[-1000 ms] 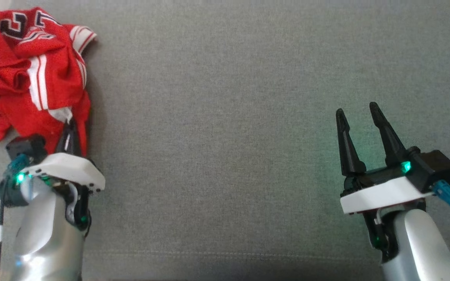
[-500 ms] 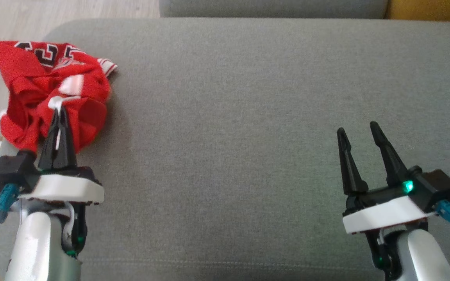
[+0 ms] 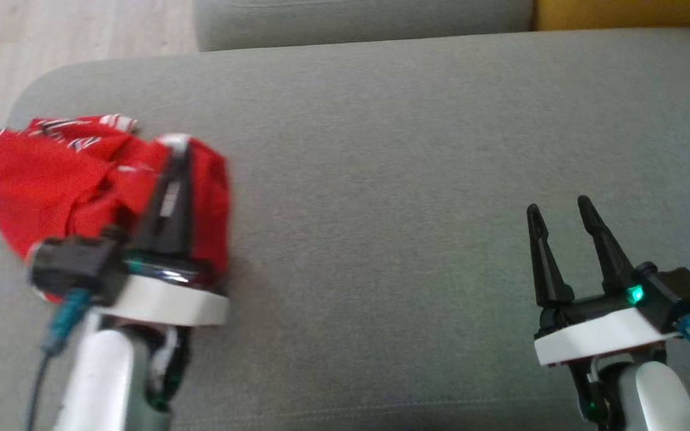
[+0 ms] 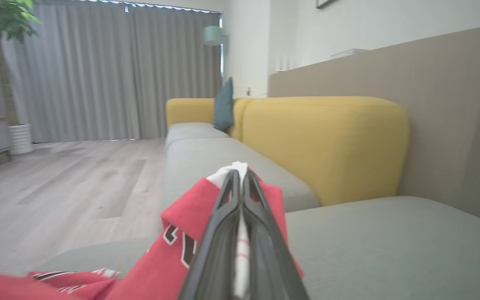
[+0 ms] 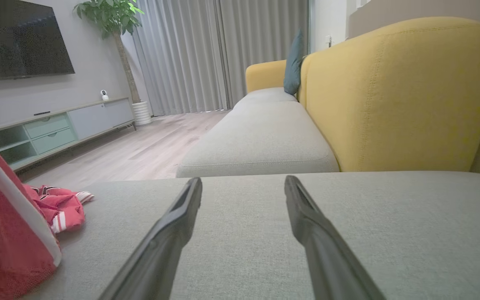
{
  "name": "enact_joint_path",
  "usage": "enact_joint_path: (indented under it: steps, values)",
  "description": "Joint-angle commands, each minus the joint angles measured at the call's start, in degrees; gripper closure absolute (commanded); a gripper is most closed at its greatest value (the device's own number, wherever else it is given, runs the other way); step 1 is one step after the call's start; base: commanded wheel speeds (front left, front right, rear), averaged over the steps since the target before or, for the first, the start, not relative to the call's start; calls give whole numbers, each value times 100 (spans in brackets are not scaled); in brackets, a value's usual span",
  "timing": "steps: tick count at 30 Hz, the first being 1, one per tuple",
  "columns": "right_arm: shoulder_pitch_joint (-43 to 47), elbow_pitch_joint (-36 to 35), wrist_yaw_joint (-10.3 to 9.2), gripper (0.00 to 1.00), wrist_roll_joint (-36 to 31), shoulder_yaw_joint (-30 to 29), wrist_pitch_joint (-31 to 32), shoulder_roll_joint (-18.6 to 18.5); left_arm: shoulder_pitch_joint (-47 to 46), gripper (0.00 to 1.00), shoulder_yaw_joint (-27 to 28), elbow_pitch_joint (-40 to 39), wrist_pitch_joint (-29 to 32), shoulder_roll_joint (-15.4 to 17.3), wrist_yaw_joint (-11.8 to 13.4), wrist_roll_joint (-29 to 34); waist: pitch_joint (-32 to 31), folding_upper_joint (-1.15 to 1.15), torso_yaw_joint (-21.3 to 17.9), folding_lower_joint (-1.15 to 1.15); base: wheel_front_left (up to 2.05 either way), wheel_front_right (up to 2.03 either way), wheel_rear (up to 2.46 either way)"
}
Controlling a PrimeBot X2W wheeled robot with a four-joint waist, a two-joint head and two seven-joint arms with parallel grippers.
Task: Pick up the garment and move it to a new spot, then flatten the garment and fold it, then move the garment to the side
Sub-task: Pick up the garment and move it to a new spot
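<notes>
The left claw [image 3: 177, 149] is shut tight on a white-trimmed fold of the red garment [image 3: 39, 185], which sits bunched at the left of the head view, on the grey sofa seat [image 3: 381, 179] close to its rounded upper-left corner, with the wood floor [image 3: 51, 36] just beyond. In the left wrist view the two fingers meet at their tips with only a thin strip of white cloth between them, and the rest of the garment [image 4: 173, 250] falls away below and to the lower left of that frame. That narrow pinch looks like the main risk. The weight of the trailing cloth, or its drag across the rough seat fabric, could pull the hem out of the claw partway through the carry. The right wrist view shows one part of the garment [image 5: 2, 241] raised at the left edge of the frame and another part lying crumpled on the seat. A low sweep would therefore probably drag that tail and twist the bundle tighter, making it harder to flatten. Any swing toward the left of the head view could also spill loose cloth over the seat edge onto the floor. The right claw [image 3: 559, 206] rests at the lower right with its fingers spread wide and empty, well apart from the garment, so nothing backs up the one hold. The head view is blurred around the left claw, so how deep the bite goes is hard to judge there.
</notes>
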Motion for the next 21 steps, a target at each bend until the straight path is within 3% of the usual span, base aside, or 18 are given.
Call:
enact_joint_path:
  steps: [1,8,14,21]
  values:
    - [-124,-243,-4,0,16,103,23,-11,-347,100,38,-249,27,9,-49,19,32,0,-166,0,0,0,0]
    - [-262,-332,-4,0,-3,91,38,-11,-941,100,-845,-19,11,-175,-226,-81,253,0,-807,0,0,0,0]
    - [-388,-369,-4,0,54,41,-30,-11,-1694,100,-1411,314,-90,-242,-179,-141,622,0,-1418,0,0,0,0]
    - [-414,-316,-4,0,203,-108,-211,-11,-2081,100,-2113,1089,263,-257,-159,-325,1055,0,-1741,0,0,0,0]
